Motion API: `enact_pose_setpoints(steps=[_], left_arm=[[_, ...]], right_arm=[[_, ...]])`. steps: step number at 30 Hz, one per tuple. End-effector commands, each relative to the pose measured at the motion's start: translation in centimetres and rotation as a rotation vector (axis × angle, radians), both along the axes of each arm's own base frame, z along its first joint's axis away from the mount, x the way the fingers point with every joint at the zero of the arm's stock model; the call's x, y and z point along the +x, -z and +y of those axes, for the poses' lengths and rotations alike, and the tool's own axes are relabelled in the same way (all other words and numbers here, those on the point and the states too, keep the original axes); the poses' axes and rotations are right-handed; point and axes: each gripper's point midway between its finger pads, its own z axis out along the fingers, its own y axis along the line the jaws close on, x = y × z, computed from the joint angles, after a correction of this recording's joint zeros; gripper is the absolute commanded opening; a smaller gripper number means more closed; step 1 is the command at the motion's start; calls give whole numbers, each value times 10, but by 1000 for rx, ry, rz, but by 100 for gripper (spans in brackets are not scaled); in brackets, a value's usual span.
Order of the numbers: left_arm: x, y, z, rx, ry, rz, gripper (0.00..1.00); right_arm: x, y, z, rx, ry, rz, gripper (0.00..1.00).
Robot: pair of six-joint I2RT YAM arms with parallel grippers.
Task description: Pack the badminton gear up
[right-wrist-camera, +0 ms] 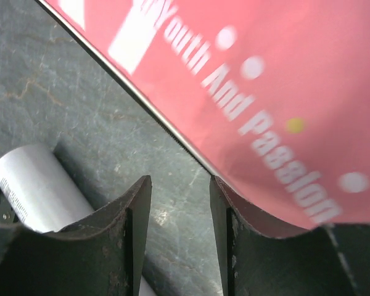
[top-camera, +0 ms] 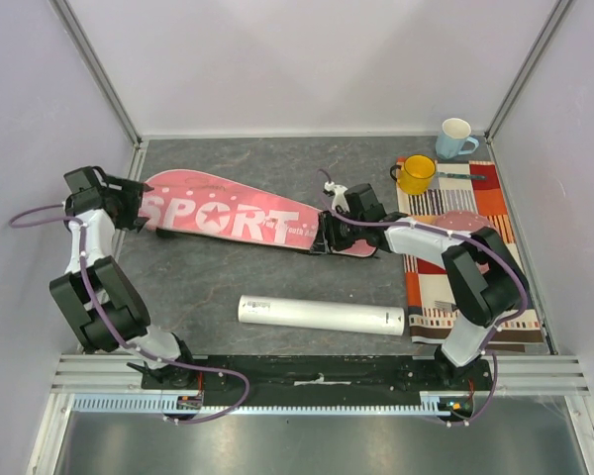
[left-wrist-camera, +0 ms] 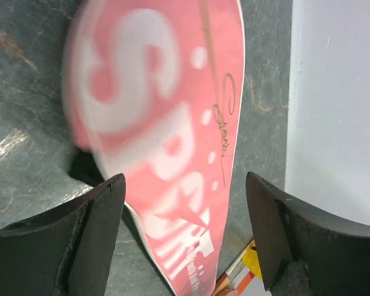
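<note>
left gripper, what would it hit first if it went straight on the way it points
Probably the bag, right ahead of the open left gripper; the gap to it is unclear.

One pink "SPORT" racket bag [top-camera: 228, 213], one long white tube [top-camera: 322, 315]. Two cups: yellow cup [top-camera: 416, 175], pale blue cup [top-camera: 454, 139]. One striped orange cloth [top-camera: 495, 203].
</note>
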Motion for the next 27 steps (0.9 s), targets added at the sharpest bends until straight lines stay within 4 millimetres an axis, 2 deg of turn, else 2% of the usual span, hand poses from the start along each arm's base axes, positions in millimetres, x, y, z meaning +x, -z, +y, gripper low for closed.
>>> enact_pose_setpoints(steps=[1,2,6,7,8,9,11,12,13,14,15,16,17,18,19,20,21,22,23,24,25,26,27], left_arm=[[-19,-8,5,80,-15,54,85],[-22,-6,5,75,-15,75,85],[-36,-26,17,195,-49,78,83],[-38,-37,21,241,-64,42,83],[-36,-62,22,298,-57,-44,83],[-35,-71,20,314,-43,-73,82],[-24,-97,2,355,33,-135,82],[-18,-105,-16,370,77,-157,82],[-14,-114,-26,378,88,-180,83],[-11,-138,-40,408,103,-257,83],[-5,-153,-71,430,161,-314,83],[-4,-168,-89,453,197,-371,83],[-5,-192,-111,468,239,-447,83],[-5,-211,-150,480,314,-522,83],[-6,-224,-169,502,372,-572,83],[-6,-247,-188,512,414,-644,83],[-12,-262,-221,504,498,-710,83],[-14,-274,-233,528,544,-753,83],[-20,-301,-247,527,586,-830,83],[-24,-310,-269,506,663,-872,83],[-28,-322,-278,512,699,-913,83],[-37,-347,-284,514,719,-984,83],[-48,-359,-298,499,785,-1041,83]], right_arm=[[24,-12,-6,-2,24,-54,51],[26,-12,-9,-6,30,-55,51],[29,-23,-14,-31,25,-86,52],[29,-28,-15,-38,23,-94,52],[30,-31,-16,-44,21,-103,52],[31,-33,-19,-60,31,-111,52],[30,-51,-23,-79,30,-141,54],[32,-69,-27,-77,44,-184,55],[29,-75,-33,-96,47,-188,55],[29,-85,-38,-112,46,-222,56],[27,-103,-48,-139,72,-264,57],[26,-114,-55,-159,83,-291,57],[25,-124,-63,-181,98,-318,57],[19,-147,-75,-201,112,-371,59],[21,-160,-89,-238,159,-416,59],[19,-173,-99,-257,189,-454,60],[13,-202,-110,-248,224,-527,63],[10,-214,-127,-290,280,-559,64],[7,-227,-135,-295,299,-592,66],[-4,-255,-147,-285,326,-661,68],[-7,-270,-156,-287,360,-699,68],[-10,-286,-169,-296,414,-741,70],[-22,-315,-181,-265,464,-812,70]])
